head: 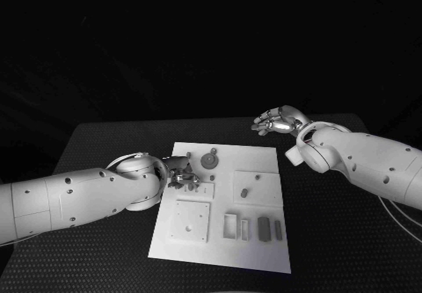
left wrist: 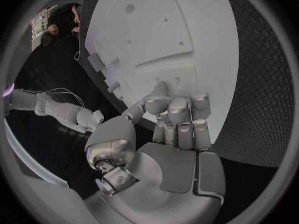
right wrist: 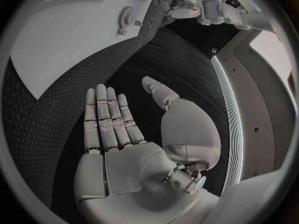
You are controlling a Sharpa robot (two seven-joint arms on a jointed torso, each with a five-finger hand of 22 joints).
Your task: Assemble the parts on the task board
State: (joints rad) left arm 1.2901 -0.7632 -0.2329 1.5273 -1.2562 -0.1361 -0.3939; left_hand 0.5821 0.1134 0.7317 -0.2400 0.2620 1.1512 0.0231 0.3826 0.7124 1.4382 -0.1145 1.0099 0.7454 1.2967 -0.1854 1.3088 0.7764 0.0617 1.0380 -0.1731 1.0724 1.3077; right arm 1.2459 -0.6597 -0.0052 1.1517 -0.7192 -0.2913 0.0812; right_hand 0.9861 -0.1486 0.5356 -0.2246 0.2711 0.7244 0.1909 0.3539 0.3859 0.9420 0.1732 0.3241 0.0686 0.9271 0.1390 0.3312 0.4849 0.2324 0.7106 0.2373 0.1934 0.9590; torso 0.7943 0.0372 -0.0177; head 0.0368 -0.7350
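A black table (head: 105,137) with a finely textured surface is seen under everything. At its right edge, thin pale cables (head: 397,210) are seen, running down beside it. A dark background is seen behind.

The white task board (head: 264,256) lies flat in the middle of the frame, long side running away from the camera. A round grey gear-like part (head: 209,160) sits near its upper left. Two grey bars (head: 263,229) lie at its lower right, beside a rectangular frame (head: 230,225).
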